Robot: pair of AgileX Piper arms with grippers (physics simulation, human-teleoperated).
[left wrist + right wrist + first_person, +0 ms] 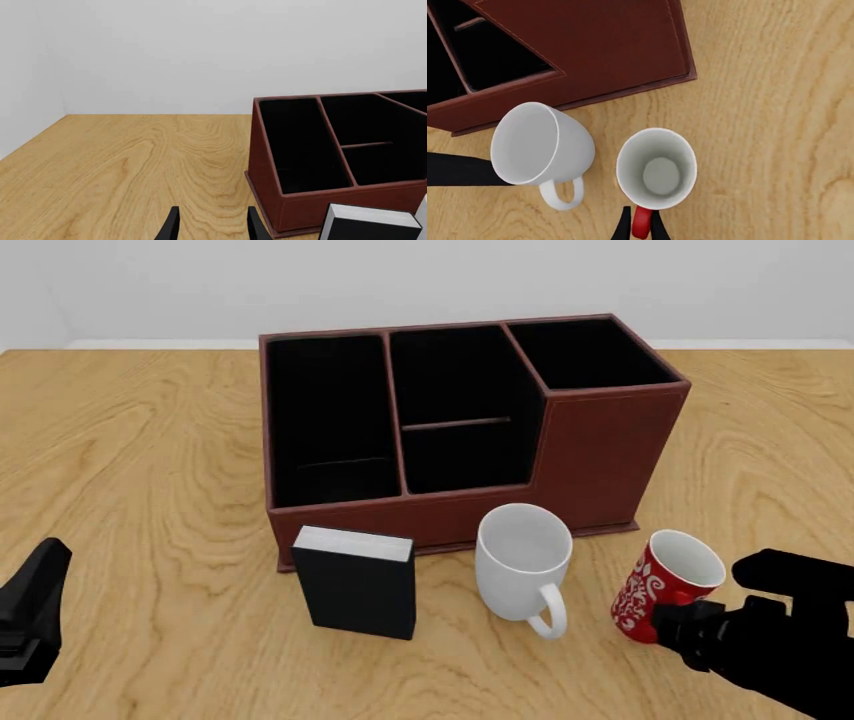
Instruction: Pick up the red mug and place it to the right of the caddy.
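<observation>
- The red mug [663, 585]: its handle is hidden behind the right gripper [640, 226] in the front view.
- The right gripper's fingertips are in view at the right wrist view's edge.
- The caddy [313, 165] runs past the left wrist view's edge; beside it, the black box [371, 223] is cut off too.
- The left gripper [211, 225] shows only its fingertips.

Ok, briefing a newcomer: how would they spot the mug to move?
Find the big reddish-brown caddy. In front of its taller right end stand two mugs; take the smaller red mug with white swirls, right of the plain white mug, its handle in the right pincer.
</observation>
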